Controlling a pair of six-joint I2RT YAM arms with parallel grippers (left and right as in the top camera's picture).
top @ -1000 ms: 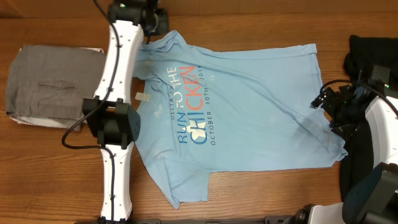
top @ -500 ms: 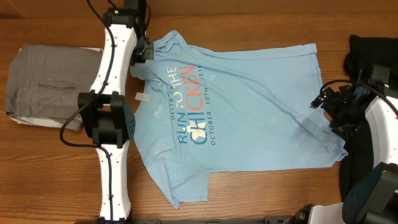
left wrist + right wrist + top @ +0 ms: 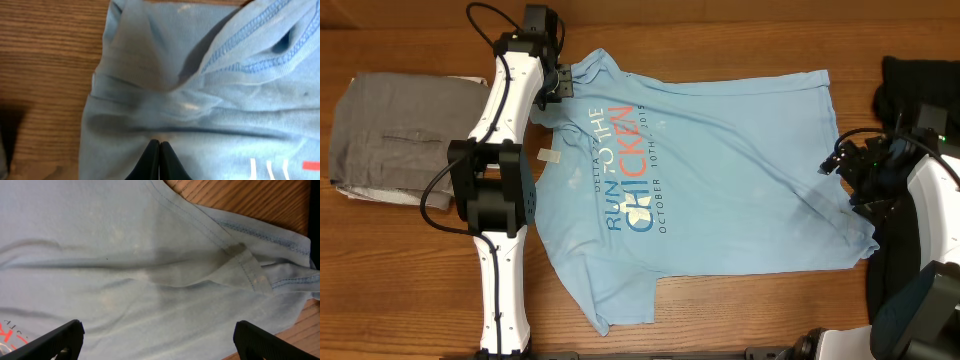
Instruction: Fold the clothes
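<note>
Two grippers before us, left gripper shut and empty just above light blue short-sleeved cotton T-shirt near its shoulder, shirt spread print-up on brown wooden table, right gripper gaping wide above the hem.

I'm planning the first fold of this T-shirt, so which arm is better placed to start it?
Left. The left tool is shut at a sleeve of the light blue T-shirt, pinching no fabric; the right tool hangs open above the hem corner, holding nothing.

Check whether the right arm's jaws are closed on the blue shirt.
No, the right wrist view shows the right gripper with its jaws standing wide apart over the T-shirt, clamping nothing.
</note>
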